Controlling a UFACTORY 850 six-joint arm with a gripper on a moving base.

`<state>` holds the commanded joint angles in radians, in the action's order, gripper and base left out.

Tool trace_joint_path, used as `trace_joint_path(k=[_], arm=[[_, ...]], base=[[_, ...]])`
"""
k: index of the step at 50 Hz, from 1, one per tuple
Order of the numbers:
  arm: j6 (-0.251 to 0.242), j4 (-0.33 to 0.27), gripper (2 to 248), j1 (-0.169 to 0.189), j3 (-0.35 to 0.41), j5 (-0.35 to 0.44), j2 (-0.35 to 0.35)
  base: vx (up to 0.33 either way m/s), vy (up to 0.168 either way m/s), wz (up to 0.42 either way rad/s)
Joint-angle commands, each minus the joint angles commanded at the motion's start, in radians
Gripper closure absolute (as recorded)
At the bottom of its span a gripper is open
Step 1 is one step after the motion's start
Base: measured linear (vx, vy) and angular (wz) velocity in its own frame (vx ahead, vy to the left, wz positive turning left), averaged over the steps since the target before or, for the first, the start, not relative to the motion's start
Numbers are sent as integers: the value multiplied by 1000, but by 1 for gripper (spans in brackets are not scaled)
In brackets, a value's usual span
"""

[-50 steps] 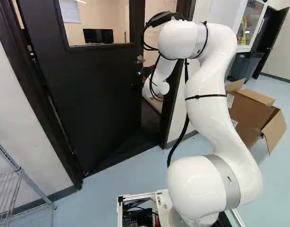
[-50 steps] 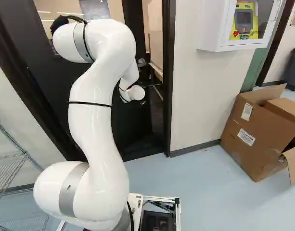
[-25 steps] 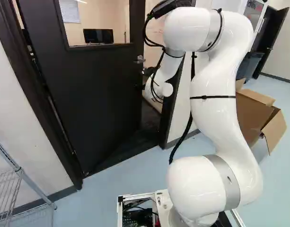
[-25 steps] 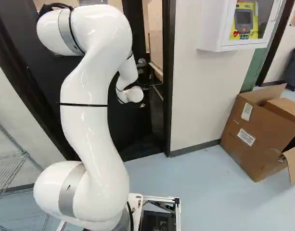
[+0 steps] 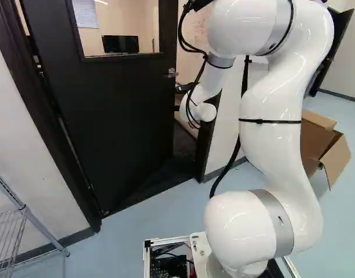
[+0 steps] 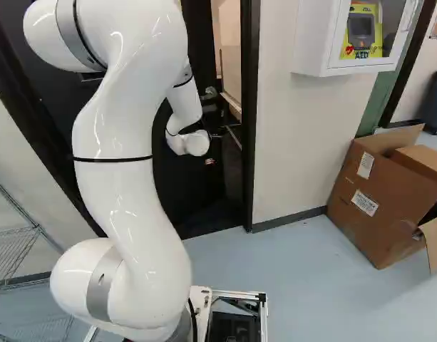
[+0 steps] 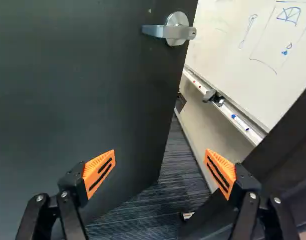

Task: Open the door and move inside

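Observation:
The black door stands ajar, swung into the room beyond, with a gap between its free edge and the frame. Its silver lever handle shows ahead of the gripper, on the door's side, and also in the left base view. My gripper is mostly hidden behind the wrist in the right base view, low beside the door's free edge. Seen from the wrist, the gripper is open with nothing between its orange pads; one finger overlaps the door face, the other lies toward the dark frame.
Through the gap are dark carpet and a whiteboard with a marker tray. A cardboard box stands right of the doorway, below a white wall cabinet. A wire rack is at the left of the left base view.
The arm's upper bend has moved outward and nearer the base cameras. The wrist has shifted slightly down, rightward in the left base view and leftward in the right one. Door and base look unmoved.

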<state>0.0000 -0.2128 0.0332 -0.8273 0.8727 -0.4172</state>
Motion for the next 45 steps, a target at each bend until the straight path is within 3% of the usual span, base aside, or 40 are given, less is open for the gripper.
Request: trace_joint_path(k=[45], arm=[[0,209,3,18,247,0,204]], base=[[0,0,0]])
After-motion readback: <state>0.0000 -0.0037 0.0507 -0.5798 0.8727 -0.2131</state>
